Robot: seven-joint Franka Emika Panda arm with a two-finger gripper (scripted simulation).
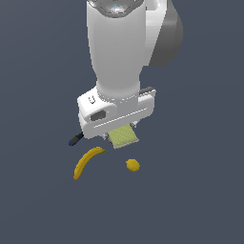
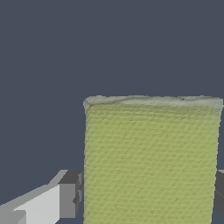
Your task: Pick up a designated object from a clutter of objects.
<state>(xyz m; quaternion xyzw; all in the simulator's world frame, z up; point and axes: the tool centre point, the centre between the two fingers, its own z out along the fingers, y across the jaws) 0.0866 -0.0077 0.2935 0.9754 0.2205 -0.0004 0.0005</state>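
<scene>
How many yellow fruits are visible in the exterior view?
2. The banana lies below the hand toward the exterior view's left; the lemon lies to its right. The arm may hide other items.

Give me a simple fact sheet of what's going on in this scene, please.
arm: gripper low over the clutter
target: yellow-green pad sits between the fingers
grip: fingers flank the pad; contact cannot be told
banana: lying apart, toward the exterior view's left
lemon: apart, beside the banana
screwdriver: handle shows, rest hidden behind the gripper
</scene>
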